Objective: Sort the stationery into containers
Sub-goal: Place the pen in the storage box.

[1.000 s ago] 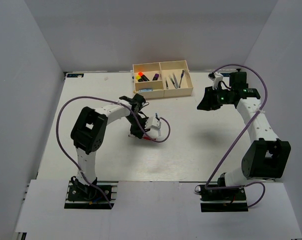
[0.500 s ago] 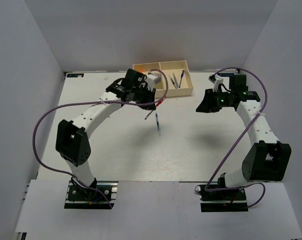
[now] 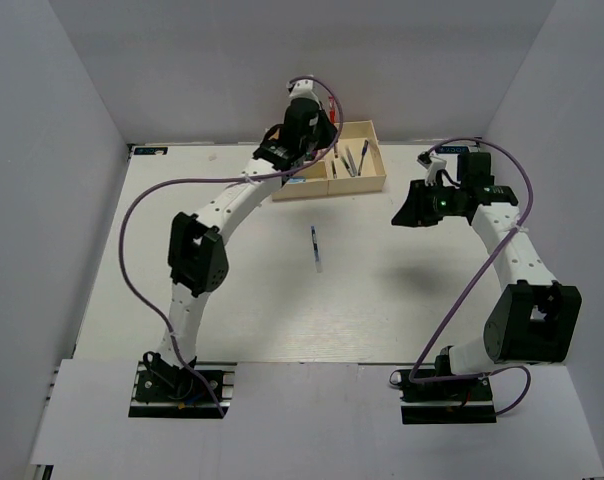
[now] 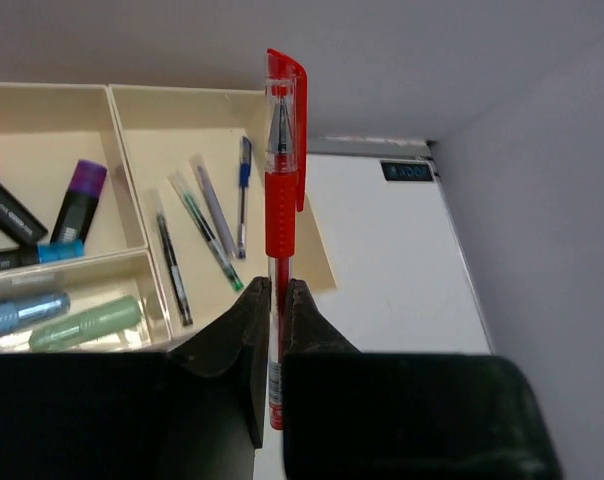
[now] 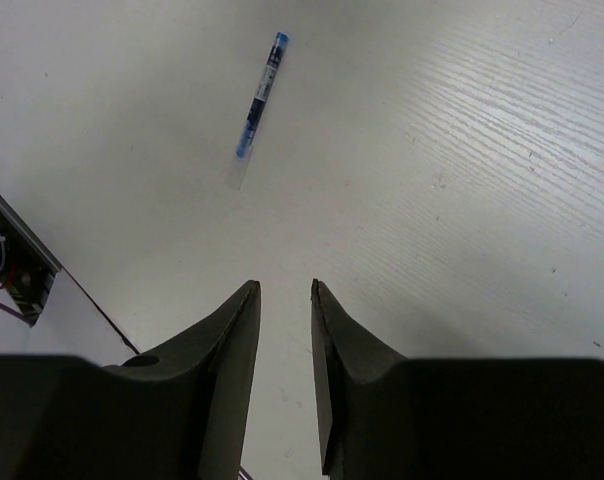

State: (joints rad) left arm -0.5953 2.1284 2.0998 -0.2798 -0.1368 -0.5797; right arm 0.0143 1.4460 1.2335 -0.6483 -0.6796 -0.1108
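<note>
The left gripper (image 4: 272,300) is closed on a red pen (image 4: 281,190) and holds it above the tray (image 4: 42,86) at the far side, high over the larger compartment (image 4: 182,125) where thin pens (image 4: 217,225) lie. The step seems to be the placing: next it should lower and release there. The right gripper (image 5: 285,290) hangs empty, jaws a little apart. A blue pen (image 5: 257,110) waits on the surface (image 5: 462,150).

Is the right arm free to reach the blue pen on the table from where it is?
Probably yes. The blue pen lies alone on the bare table, and the right gripper is empty and slightly open, with nothing between them.
</note>
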